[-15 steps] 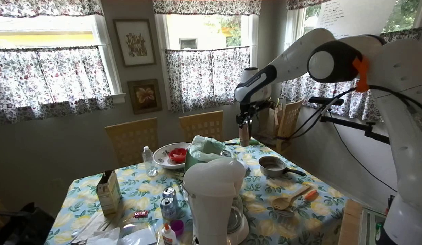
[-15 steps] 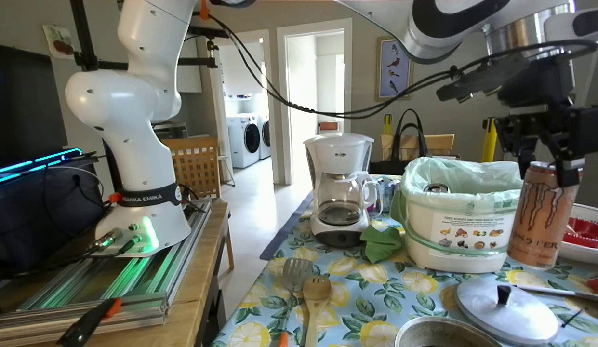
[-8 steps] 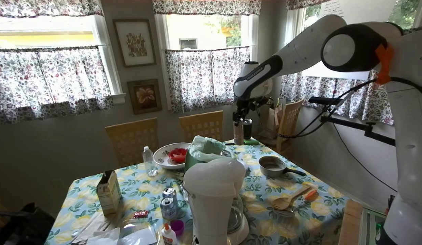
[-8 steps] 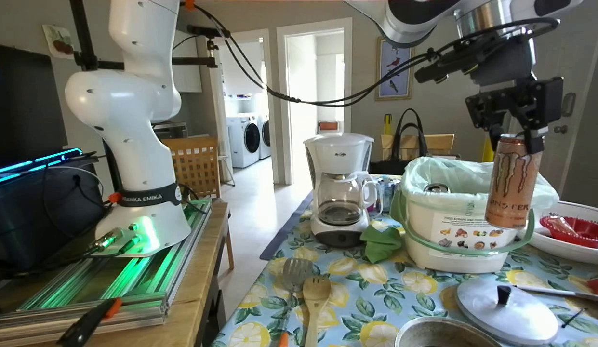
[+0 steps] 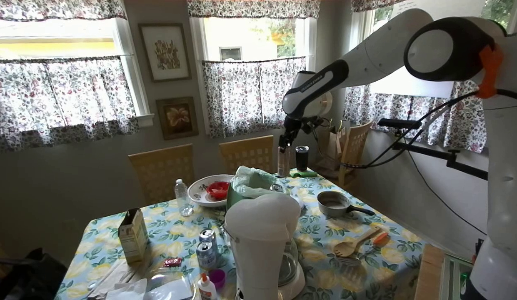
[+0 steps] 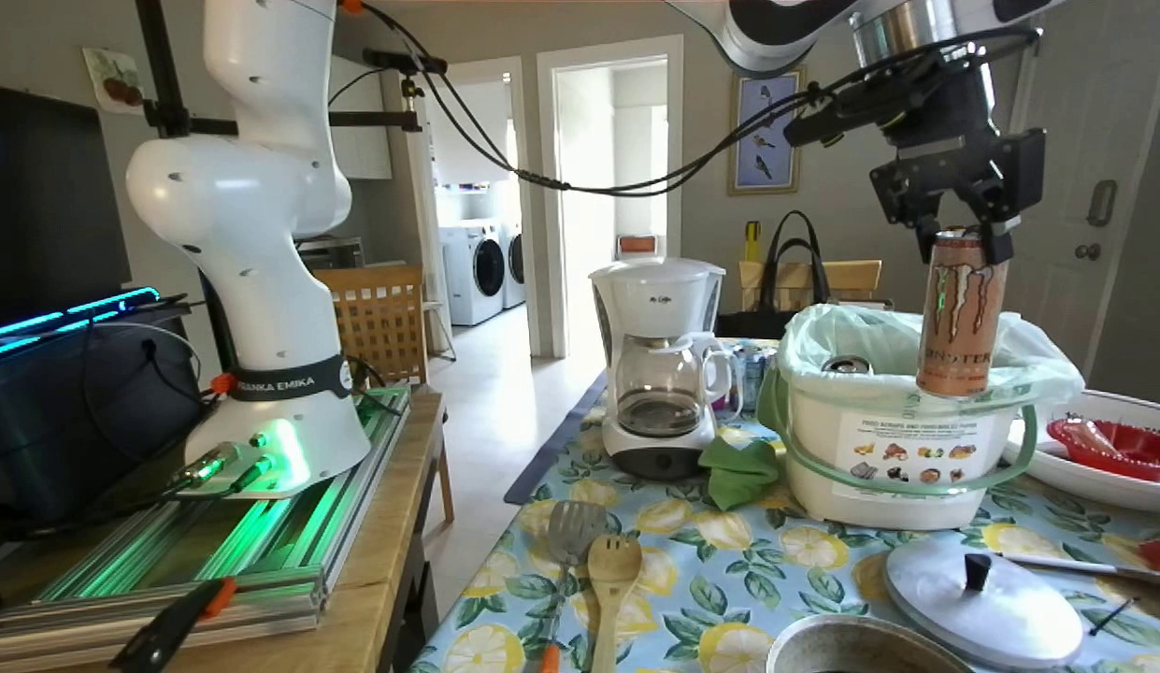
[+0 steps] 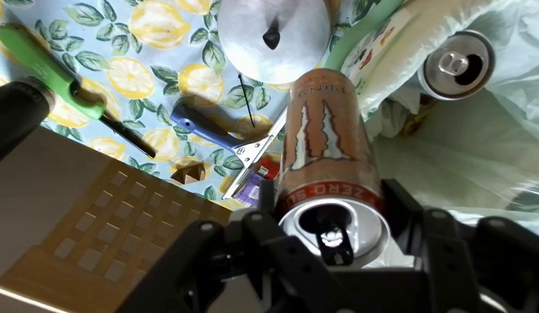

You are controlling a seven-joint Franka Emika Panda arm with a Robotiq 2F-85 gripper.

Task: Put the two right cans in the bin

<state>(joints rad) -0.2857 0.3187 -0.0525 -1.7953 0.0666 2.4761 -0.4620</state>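
In the right part of an exterior view, the peach can (image 6: 960,322) hangs near-upright, its base tipped a little leftward, with the gripper (image 6: 965,245) clamped about its upper end. In the wrist view we see its opened top at the lower middle of the frame, held between pads (image 7: 399,213) on either side. The bin (image 6: 823,430) is just beside it: its mouth fills the right of the wrist view, and the can's base looks to us to be at the rim rather than over the opening; whether it brushes the liner (image 6: 860,329), we cannot tell. Inside, at that view's upper right, sits a silver can (image 7: 458,65), which we take for the first of the pair, so the step in hand is, we judge, carrying over the second. What we need next is a shift towards the right of the wrist frame, high enough for the base to clear the rim, then a release away from the silver can. Farther out, in an exterior view, a coffee maker (image 5: 258,250) fills the lower middle, with two blue cans (image 5: 206,255) just to its left, which we count outside our task.
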